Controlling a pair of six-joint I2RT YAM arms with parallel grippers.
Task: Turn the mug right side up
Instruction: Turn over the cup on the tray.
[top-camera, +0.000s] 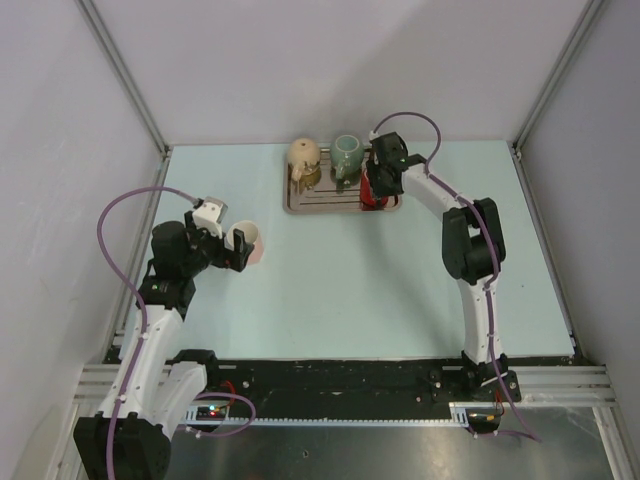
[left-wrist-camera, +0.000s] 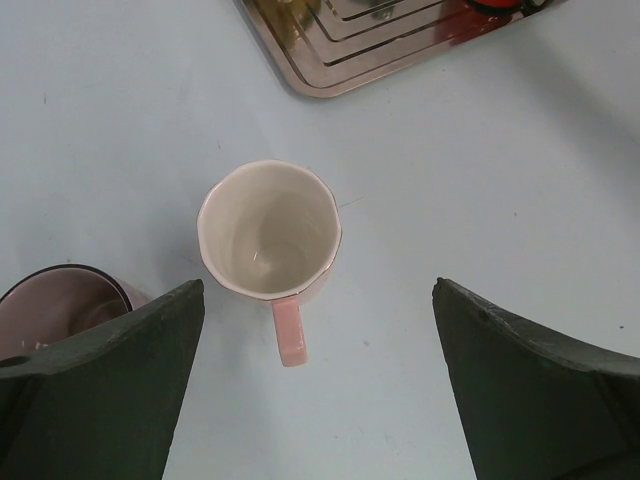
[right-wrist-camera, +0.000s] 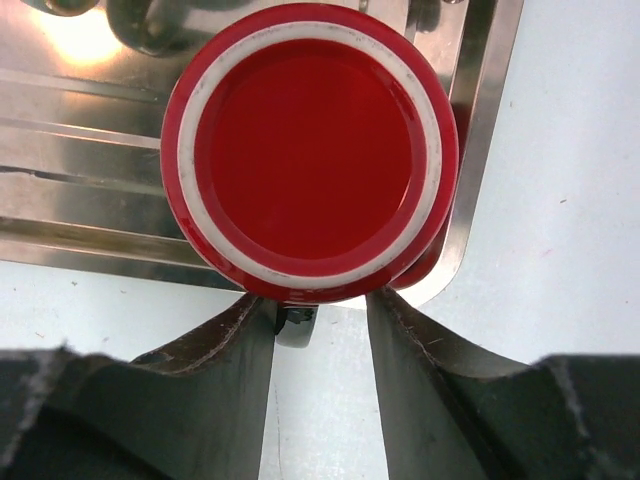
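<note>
Claw of the left arm (left-wrist-camera: 315, 288) hangs wide open, gripping nothing, its two dark fingers spread well to either side of a pink mug (left-wrist-camera: 268, 230). That mug stands upright on the pale blue table (top-camera: 330, 300), left of centre, its cream inside facing up and its handle pointing toward the wrist camera. Just left of it, half hidden behind the left finger, sits a dark purplish cup (left-wrist-camera: 60, 300).

Farther back, near the middle of the far edge, a metal tray (top-camera: 325, 200) lies flat on the table. On its left end is a tan vessel (top-camera: 304, 157), and just beside that a pale green one (top-camera: 347, 155).

At the tray's right end sits the red mug (right-wrist-camera: 310, 150), upside down, its flat red base with a white ring facing up. The right arm's claw (right-wrist-camera: 320, 300) is low over it, the jaws drawn fairly close with a narrow gap between them, right at the mug's near edge. A small dark piece shows in that gap, under the mug's edge. Whether the fingers are pressing on anything cannot be told.
</note>
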